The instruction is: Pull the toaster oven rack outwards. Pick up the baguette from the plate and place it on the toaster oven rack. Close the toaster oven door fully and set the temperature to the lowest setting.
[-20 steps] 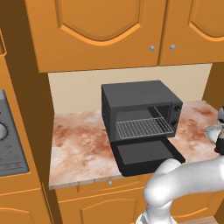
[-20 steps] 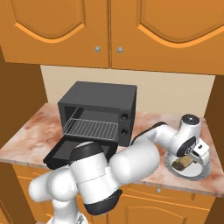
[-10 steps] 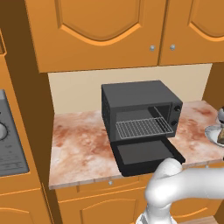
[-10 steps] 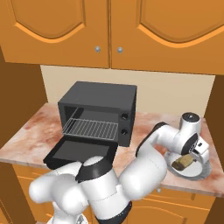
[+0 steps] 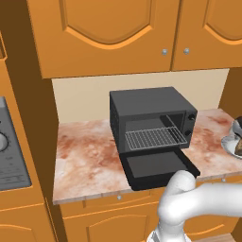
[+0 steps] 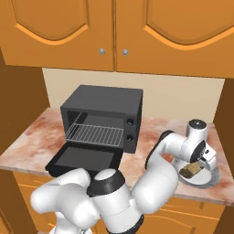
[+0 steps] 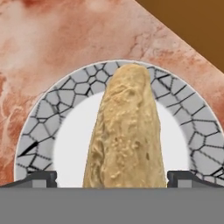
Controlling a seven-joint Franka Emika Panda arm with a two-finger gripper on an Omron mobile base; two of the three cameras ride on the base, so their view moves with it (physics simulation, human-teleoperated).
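Marbled countertop (image 6: 151,130) carries the open toaster oven (image 6: 103,116); its rack (image 6: 95,134) is inside; the wide-open gripper (image 7: 112,177) is poised astride the baguette (image 7: 126,135) on the plate (image 7: 65,94); closing and lifting are judged next.

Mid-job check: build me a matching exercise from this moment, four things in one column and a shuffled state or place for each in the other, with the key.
Things:
1. toaster oven door
2. toaster oven rack
3. baguette
4. gripper

States or places:
A. lying on the plate
B. folded down flat onto the counter
C. open, fingers either side of the loaf
D. inside the oven, nothing on it

Pairs: 1-B, 2-D, 3-A, 4-C
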